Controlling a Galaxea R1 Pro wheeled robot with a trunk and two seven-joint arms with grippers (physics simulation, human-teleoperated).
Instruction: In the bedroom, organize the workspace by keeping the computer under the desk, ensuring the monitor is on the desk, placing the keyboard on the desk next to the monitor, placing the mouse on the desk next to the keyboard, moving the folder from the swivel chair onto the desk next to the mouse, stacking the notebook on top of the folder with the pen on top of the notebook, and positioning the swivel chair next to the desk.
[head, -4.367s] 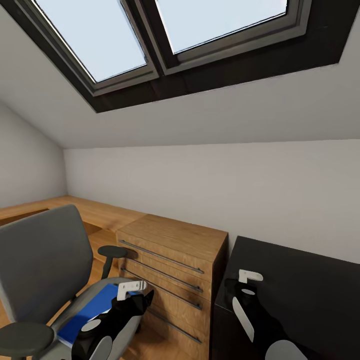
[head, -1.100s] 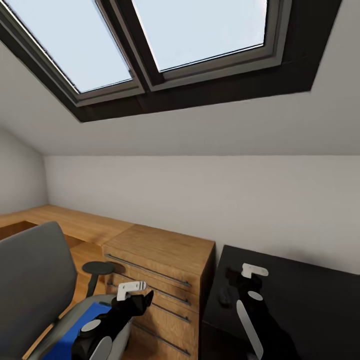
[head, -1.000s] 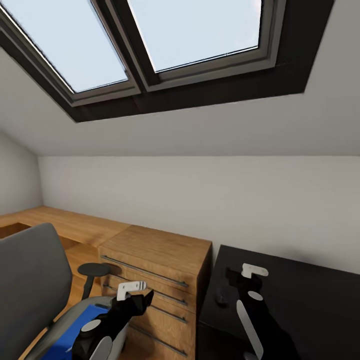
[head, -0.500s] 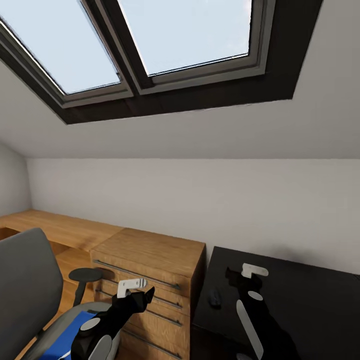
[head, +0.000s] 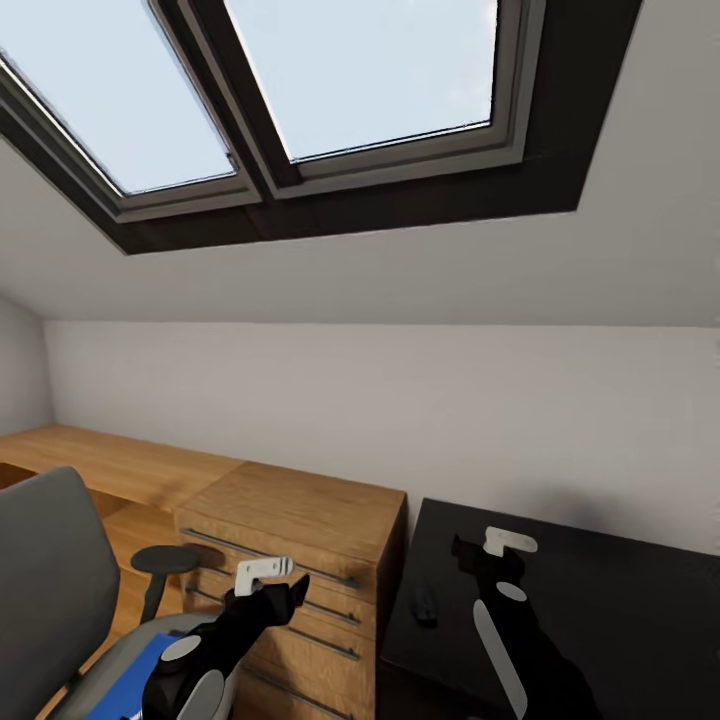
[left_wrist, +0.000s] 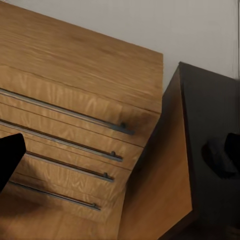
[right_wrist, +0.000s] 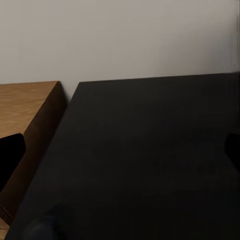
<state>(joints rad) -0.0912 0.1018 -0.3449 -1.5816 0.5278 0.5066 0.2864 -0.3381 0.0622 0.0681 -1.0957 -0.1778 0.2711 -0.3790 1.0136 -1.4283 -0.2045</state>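
Both claws, left (head: 272, 578) and right (head: 488, 548), look empty though I can't tell how open, so I'd swing left and get squarely over the folder (head: 140, 665) on the chair (head: 45, 570) before grabbing.

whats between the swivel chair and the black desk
In the head view, the light wooden drawer chest stands between the swivel chair and the desk, right against the desk's end.

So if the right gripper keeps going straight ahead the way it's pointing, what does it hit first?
Probably the grey wall behind the desk; its line seems to skim over the bare black top, though depth is unclear.
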